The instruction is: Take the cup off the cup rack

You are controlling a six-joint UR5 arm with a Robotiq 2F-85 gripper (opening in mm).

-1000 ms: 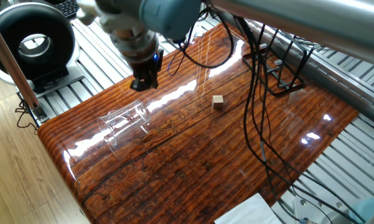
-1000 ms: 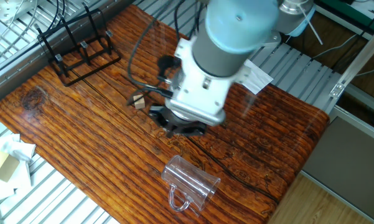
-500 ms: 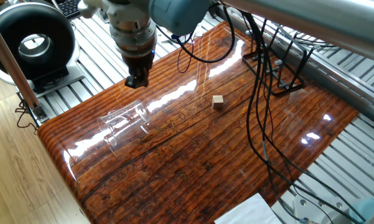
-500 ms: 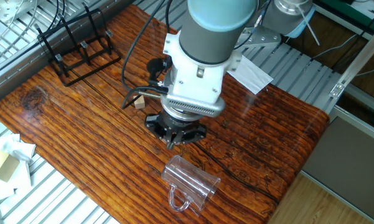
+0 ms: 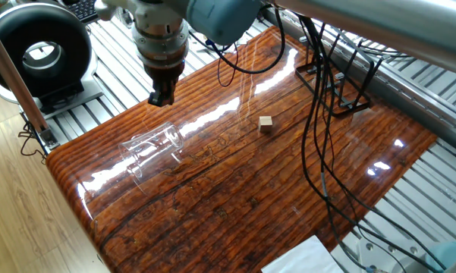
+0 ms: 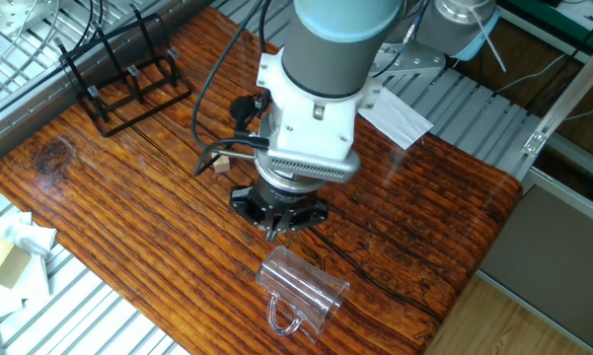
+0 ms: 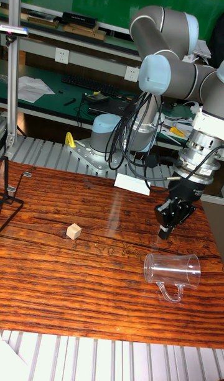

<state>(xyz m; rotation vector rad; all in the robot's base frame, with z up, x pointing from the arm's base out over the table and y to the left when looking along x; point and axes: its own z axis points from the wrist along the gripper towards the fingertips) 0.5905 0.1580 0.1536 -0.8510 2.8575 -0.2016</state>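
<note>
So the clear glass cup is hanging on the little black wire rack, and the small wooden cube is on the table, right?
Not quite. The clear glass cup lies on its side on the wooden table, far from the black wire rack, as the other fixed view shows. The small wooden cube is on the table.

wooden cube on table | paper sheet at edge

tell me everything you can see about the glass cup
The cup is clear, colourless glass, roughly cylindrical, with a looped handle on its side. It lies on its side on the wooden table, near one end, handle resting on the wood in the tall fixed view. It looks empty. Nothing but the table touches it: the gripper hangs above it, apart, and the cup rack stands at the far end.
</note>
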